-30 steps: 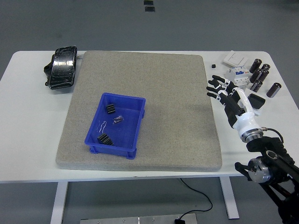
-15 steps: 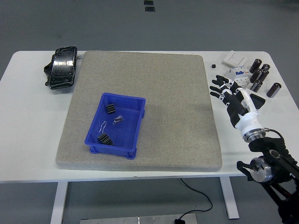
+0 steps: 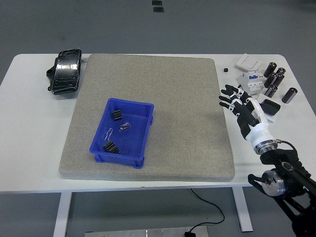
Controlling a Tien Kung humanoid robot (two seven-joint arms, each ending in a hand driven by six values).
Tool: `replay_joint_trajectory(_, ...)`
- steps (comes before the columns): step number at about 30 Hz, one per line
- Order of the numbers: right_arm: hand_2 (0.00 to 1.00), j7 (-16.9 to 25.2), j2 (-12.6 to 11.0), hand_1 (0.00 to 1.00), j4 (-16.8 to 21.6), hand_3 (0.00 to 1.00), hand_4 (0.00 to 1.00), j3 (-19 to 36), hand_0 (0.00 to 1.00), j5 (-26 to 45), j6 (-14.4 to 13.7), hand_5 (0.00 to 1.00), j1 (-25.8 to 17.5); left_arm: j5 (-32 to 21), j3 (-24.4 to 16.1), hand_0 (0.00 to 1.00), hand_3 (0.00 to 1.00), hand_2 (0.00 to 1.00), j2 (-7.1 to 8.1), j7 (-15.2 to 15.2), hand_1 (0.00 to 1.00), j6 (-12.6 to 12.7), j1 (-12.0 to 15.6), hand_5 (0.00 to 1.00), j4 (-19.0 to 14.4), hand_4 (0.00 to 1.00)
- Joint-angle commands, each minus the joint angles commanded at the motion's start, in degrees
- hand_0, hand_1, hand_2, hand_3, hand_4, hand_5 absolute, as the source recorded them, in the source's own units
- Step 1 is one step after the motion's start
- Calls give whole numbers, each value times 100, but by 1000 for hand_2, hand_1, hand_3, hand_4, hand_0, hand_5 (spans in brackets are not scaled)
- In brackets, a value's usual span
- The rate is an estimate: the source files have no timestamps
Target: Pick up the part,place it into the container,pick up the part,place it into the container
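Observation:
A blue container (image 3: pixel 122 132) sits on the grey mat (image 3: pixel 148 113), left of centre. Inside it lie two black ribbed parts (image 3: pixel 116 115) (image 3: pixel 111 147) and some small wire pieces (image 3: pixel 124 127). My right hand (image 3: pixel 236 101) hovers over the mat's right edge with fingers spread and empty. Just beyond it at the table's right lie loose parts: a white breaker block (image 3: pixel 251 80), several black cylinders (image 3: pixel 274 79), a flat black part (image 3: pixel 270 106) and a white switch plate (image 3: pixel 248 61). My left arm is out of sight.
A black pouch wrapped in plastic (image 3: pixel 65 76) lies at the table's far left. A tiny black piece (image 3: pixel 225 70) sits near the mat's far right corner. The table's near edge runs along the bottom.
My right hand has drifted slightly down and left, away from the parts pile, fingers still spread. Nothing else in view has moved.

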Motion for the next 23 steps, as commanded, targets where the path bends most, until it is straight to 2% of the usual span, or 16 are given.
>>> replay_joint_trajectory(7, 717, -8, -91, 714, 23, 694, 797, -90, 756, 9, 6, 461, 16, -266, 166, 670, 624, 631, -129, -68, 648, 68, 151, 627, 0, 774)
replay_joint_trajectory(23, 718, -64, -111, 715, 143, 695, 800, 265, 753, -150, -22, 481, -46, -194, 181, 670, 624, 631, -159, -27, 648, 71, 183, 624, -14, 773)
